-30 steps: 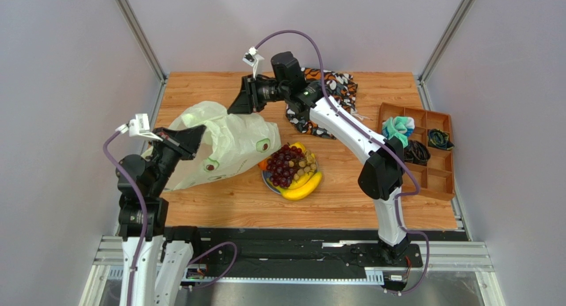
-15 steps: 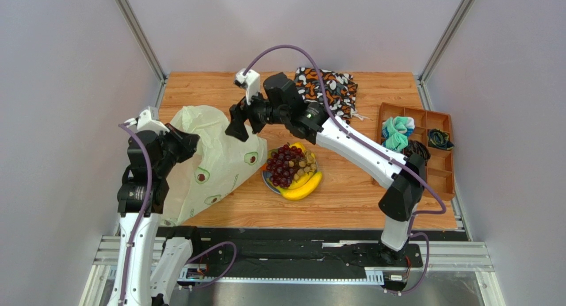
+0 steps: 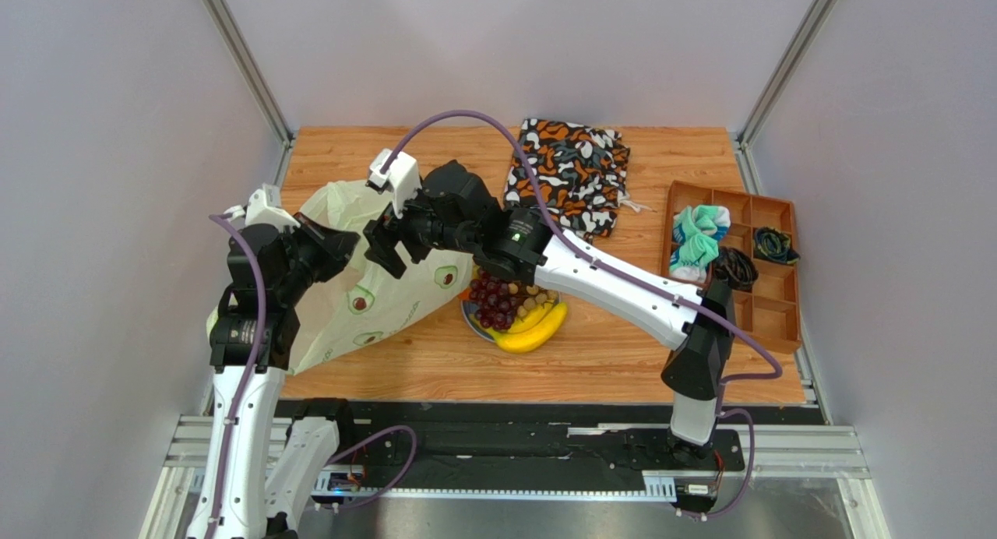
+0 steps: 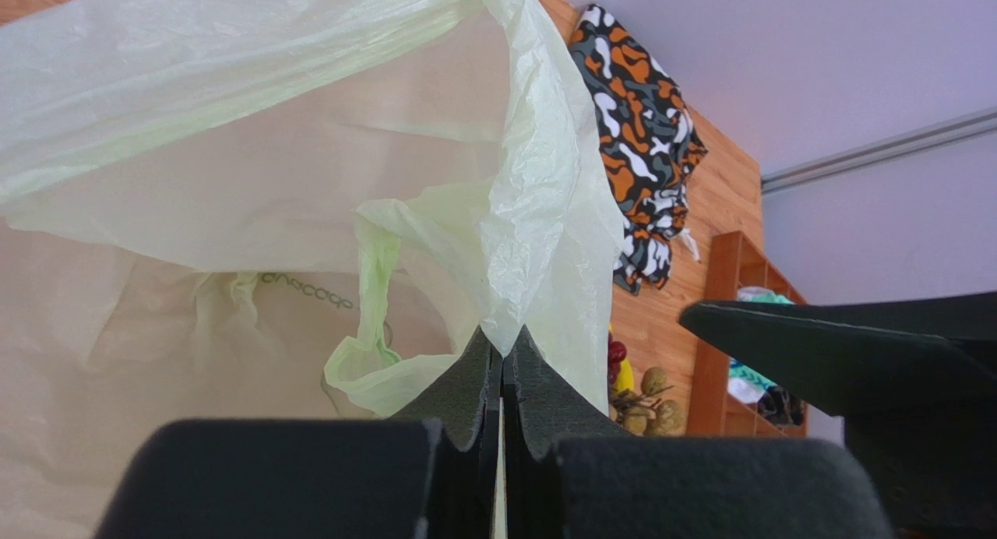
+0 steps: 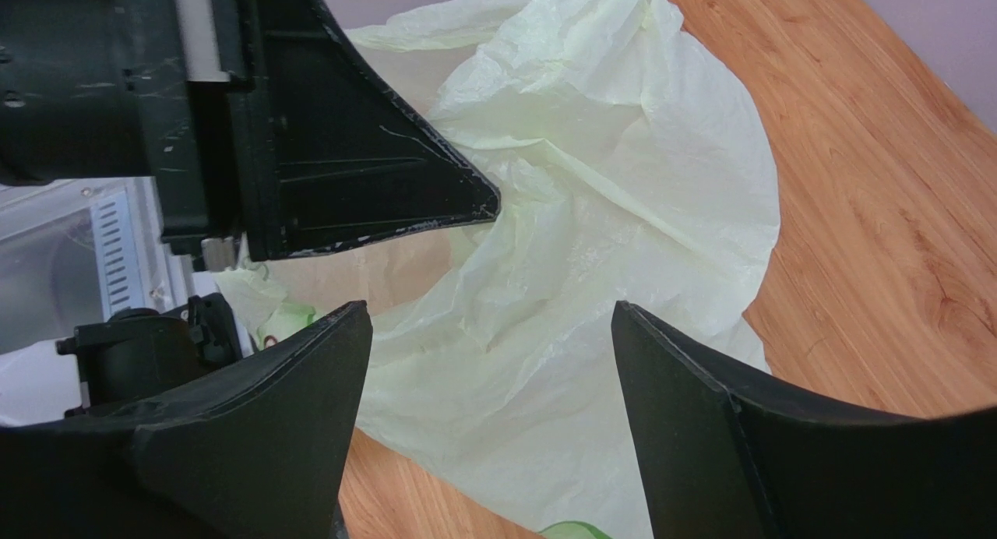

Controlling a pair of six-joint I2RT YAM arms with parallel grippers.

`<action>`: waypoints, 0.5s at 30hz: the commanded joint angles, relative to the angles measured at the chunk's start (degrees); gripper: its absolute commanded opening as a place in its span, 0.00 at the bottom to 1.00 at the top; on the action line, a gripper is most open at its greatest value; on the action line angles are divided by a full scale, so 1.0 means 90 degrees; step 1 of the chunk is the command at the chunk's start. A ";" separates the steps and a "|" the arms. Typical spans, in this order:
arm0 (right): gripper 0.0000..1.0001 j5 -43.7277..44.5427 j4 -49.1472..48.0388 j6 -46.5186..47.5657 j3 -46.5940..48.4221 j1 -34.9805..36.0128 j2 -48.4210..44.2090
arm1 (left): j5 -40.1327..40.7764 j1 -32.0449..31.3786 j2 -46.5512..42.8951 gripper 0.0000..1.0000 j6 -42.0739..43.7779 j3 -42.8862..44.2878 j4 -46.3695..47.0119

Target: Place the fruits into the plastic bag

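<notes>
The pale yellow-green plastic bag [image 3: 351, 300] lies crumpled on the left of the table. My left gripper [image 3: 331, 245] is shut on the bag's rim [image 4: 506, 343], holding it up, and a handle loop [image 4: 372, 317] hangs beside the pinch. My right gripper [image 3: 383, 238] hovers open just right of the left one, over the bag [image 5: 585, 177], with nothing between its fingers [image 5: 489, 314]. The fruits sit on a blue plate [image 3: 469, 318]: dark grapes [image 3: 501, 296] on top, bananas [image 3: 534, 328] at the front. Tan-green grapes [image 4: 641, 401] show past the bag.
A patterned orange-black-white cloth bag [image 3: 570, 171] lies at the back centre. A wooden compartment tray [image 3: 767, 311] with cloth items stands on the right. Grey walls close in the left, back and right sides.
My right gripper opened, let go of the bag's upper edge and swung left and nearer, close to the left gripper. The bag sagged. My left arm came down, still pinching the rim.
</notes>
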State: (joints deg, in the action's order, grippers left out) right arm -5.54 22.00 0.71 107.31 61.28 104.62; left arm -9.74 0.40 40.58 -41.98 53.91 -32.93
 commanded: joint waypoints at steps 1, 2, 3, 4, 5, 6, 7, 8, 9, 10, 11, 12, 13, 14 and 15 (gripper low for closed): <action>0.80 0.0420 -0.0120 0.0038 0.0498 0.0008 0.0367 | -0.0334 -0.0016 -0.0036 0.00 -0.0355 -0.0130 0.0426; 0.80 0.0459 -0.0101 0.0029 0.0509 0.0027 0.0407 | -0.0373 -0.0025 -0.0017 0.00 -0.0404 -0.0150 0.0504; 0.80 0.0498 -0.0101 0.0009 0.0528 0.0057 0.0465 | -0.0402 -0.0016 -0.0026 0.00 -0.0433 -0.0199 0.0553; 0.80 0.0547 -0.0033 0.0009 0.0567 0.0066 0.0572 | -0.0431 -0.0025 -0.0017 0.00 -0.0443 -0.0218 0.0601; 0.79 0.0596 -0.0003 0.0009 0.0577 0.0086 0.0631 | -0.0451 -0.0209 -0.0007 0.00 -0.0472 -0.0228 0.0650; 0.79 0.0809 0.0036 -0.0010 0.0587 0.0115 0.0670 | -0.0442 -0.0230 -0.0016 0.00 -0.0473 -0.0238 0.0660; 0.79 0.0850 0.0065 -0.0011 0.0587 0.0115 0.0700 | -0.0451 -0.0230 -0.0016 0.00 -0.0482 -0.0238 0.0661; 0.78 0.0860 0.0065 -0.0011 0.0606 0.0115 0.0758 | -0.0461 -0.0250 -0.0016 0.00 -0.0482 -0.0248 0.0670; 0.77 0.0850 0.0075 -0.0040 0.0626 0.0115 0.0788 | -0.0461 -0.0260 -0.0016 0.00 -0.0482 -0.0248 0.0690; 0.75 0.0850 0.0143 -0.0040 0.0665 0.0115 0.0846 | -0.0480 -0.0269 -0.0016 0.00 -0.0482 -0.0257 0.0700; 0.70 0.0860 0.0192 -0.0040 0.0810 0.0115 0.0953 | -0.0500 -0.0270 -0.0016 0.00 -0.0473 -0.0287 0.0777; 0.65 0.0860 0.0260 -0.0040 0.0879 0.0125 0.1022 | -0.0539 -0.0279 -0.0026 0.00 -0.0473 -0.0287 0.0816; 0.59 0.0889 0.0377 -0.0040 0.0947 0.0115 0.1080 | -0.0559 -0.0279 -0.0036 0.00 -0.0444 -0.0306 0.0855; 0.41 0.0957 0.0397 -0.0040 0.0987 0.0115 0.1110 | -0.0568 -0.0289 -0.0055 0.00 -0.0414 -0.0316 0.0933; 0.31 0.1015 0.0426 -0.0040 0.1007 0.0115 0.1158 | -0.0588 -0.0289 -0.0094 0.00 -0.0375 -0.0307 0.0953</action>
State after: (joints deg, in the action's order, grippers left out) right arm 1.06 24.88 0.03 112.46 61.98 114.06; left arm -13.41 -1.89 40.71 -45.34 51.24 -28.53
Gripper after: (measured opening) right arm 0.458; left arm 0.007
